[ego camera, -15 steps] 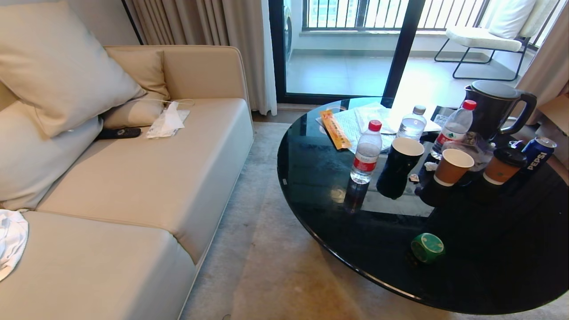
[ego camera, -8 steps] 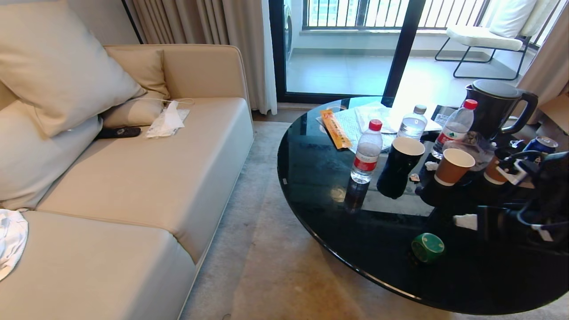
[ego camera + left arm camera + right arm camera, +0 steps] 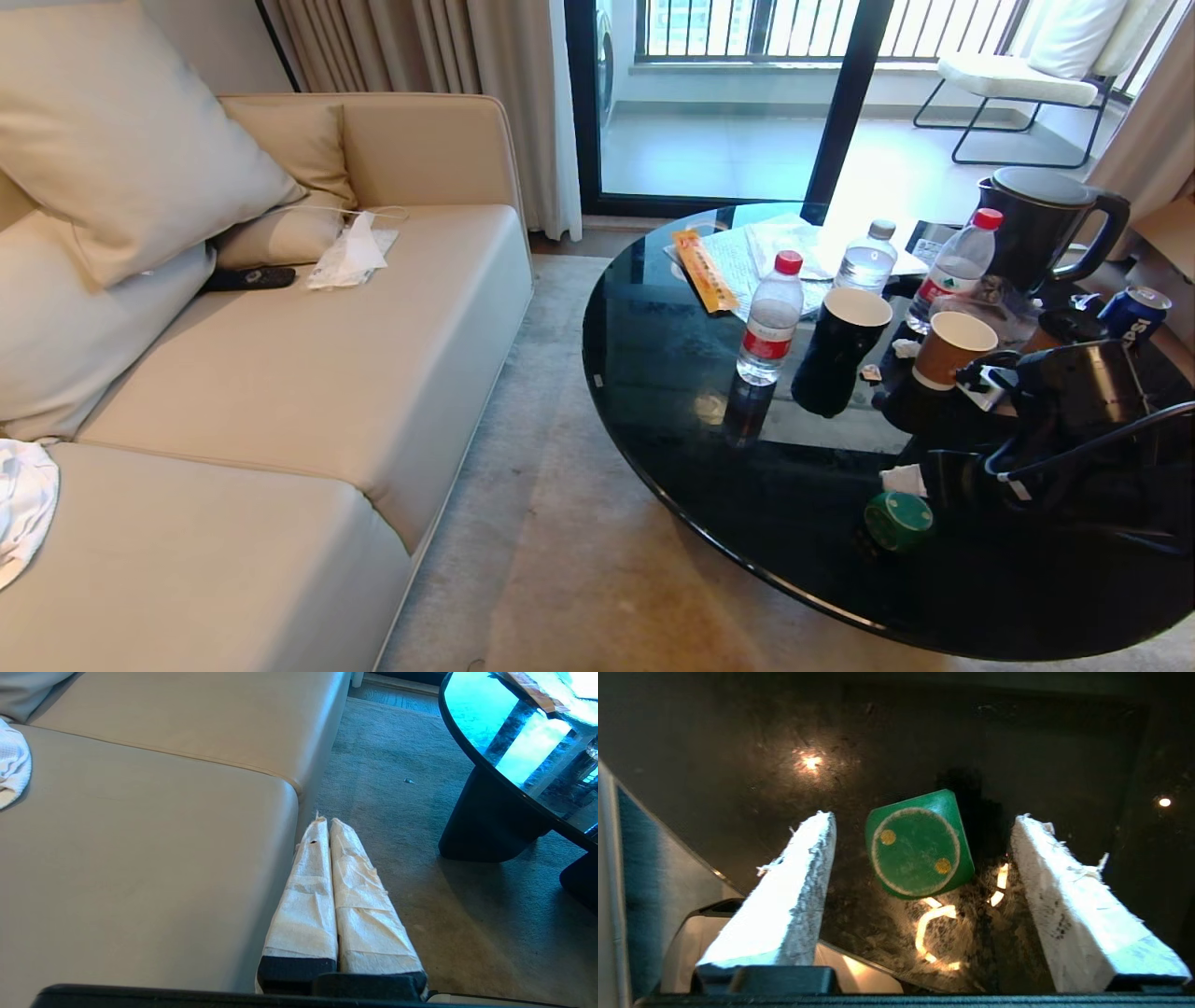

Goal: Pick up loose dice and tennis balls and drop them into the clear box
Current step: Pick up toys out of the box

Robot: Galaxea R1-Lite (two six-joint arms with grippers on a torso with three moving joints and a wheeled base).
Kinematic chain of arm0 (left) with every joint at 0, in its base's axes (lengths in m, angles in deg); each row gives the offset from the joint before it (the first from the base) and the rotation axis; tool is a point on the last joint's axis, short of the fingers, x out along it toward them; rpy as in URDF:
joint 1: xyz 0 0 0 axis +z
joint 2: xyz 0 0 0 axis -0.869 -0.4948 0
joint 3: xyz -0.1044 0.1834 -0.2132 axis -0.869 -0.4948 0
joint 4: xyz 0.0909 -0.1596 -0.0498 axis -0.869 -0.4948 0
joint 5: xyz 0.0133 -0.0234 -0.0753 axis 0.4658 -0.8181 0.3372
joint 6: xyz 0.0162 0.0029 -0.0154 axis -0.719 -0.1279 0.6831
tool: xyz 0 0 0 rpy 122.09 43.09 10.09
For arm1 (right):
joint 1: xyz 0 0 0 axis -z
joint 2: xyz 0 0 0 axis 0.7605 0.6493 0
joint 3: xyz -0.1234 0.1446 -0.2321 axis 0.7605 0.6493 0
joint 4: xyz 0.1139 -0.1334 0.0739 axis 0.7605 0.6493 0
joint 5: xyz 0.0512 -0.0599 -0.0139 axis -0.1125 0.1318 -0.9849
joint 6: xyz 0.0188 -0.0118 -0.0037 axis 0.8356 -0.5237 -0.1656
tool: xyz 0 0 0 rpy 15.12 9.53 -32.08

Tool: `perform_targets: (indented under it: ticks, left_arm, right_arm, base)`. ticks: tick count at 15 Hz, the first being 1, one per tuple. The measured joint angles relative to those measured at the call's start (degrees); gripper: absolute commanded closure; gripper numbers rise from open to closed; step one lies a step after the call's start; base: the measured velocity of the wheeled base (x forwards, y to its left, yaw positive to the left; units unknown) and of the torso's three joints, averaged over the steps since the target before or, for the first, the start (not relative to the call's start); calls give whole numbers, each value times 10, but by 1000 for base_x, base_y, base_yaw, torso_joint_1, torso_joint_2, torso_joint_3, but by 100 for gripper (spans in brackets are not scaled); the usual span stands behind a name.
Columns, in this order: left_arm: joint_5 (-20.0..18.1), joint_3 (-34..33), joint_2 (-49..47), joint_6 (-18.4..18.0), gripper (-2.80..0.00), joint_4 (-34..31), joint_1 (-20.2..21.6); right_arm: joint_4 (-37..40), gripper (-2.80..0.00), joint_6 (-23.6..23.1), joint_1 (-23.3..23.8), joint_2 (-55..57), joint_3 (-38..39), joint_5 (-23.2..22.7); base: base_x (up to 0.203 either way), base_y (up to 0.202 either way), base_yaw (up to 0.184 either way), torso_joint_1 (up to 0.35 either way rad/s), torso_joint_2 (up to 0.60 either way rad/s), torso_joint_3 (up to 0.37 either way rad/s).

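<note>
The right gripper (image 3: 924, 821) points downward, jaws spread wide; the left gripper (image 3: 327, 823) hangs low, jaws pressed together.

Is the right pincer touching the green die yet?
Apart. The right wrist view shows dark table on both sides between the green die and the open right pincer fingers.

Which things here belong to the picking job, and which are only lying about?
Job: green die; right gripper, open above it.

Lying about: water bottles, paper cups, kettle, Pepsi can, remote on sofa.
</note>
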Motion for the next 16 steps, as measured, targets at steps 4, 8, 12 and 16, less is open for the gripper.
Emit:
perform_targets:
  ticks: [4, 8, 12, 16]
  left_arm:
    - [0, 0, 0, 0, 0, 0, 0]
    - [0, 0, 0, 0, 0, 0, 0]
    - [0, 0, 0, 0, 0, -1, 0]
    - [0, 0, 0, 0, 0, 0, 0]
  right_arm:
    - [-2, -280, -8, 4, 32, -2, -2]
    - [-9, -280, -9, 5, 63, -2, -9]
    - [-42, -280, -9, 6, 92, 2, -15]
    - [-41, 0, -11, 5, 104, 2, -15]
  base:
    - [0, 0, 0, 0, 0, 0]
    - [0, 0, 0, 0, 0, 0]
    - [0, 0, 0, 0, 0, 0]
    - [0, 0, 0, 0, 0, 0]
